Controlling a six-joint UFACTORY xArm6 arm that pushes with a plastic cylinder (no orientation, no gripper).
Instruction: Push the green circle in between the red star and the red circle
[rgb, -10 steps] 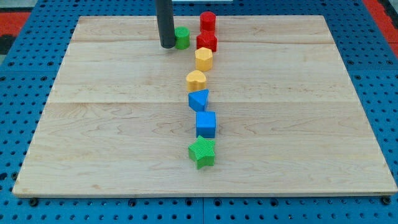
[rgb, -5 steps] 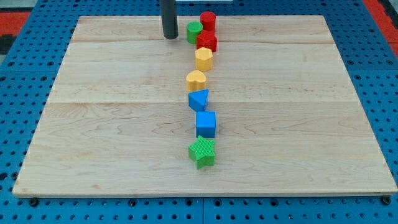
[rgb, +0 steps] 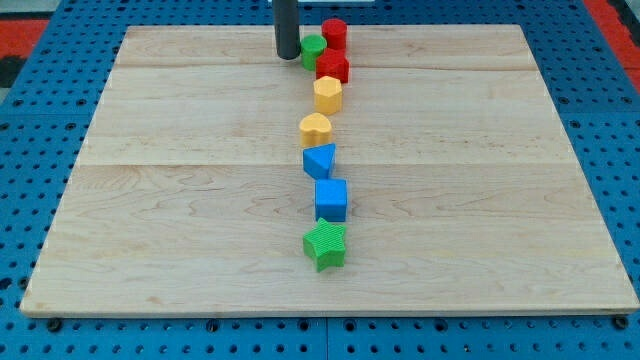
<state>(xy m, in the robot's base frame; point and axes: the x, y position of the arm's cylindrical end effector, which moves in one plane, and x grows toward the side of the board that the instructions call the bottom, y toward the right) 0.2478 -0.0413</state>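
Observation:
The green circle (rgb: 314, 50) stands near the view's top, touching the left sides of the red circle (rgb: 334, 34) above it and the red star (rgb: 333, 68) below it. It sits at the left mouth of the gap between them, not inside it. My tip (rgb: 288, 56) is at the green circle's left edge, touching or nearly touching it.
Below the red star a column of blocks runs down the wooden board (rgb: 150, 200): a yellow hexagon (rgb: 328, 95), a yellow block (rgb: 315, 129), a blue triangle-like block (rgb: 320, 160), a blue cube (rgb: 331, 200), a green star (rgb: 326, 246).
The green circle has been pushed right and slightly up until it rests against both red blocks. My tip lagged behind it, then moved right and up to its left edge.

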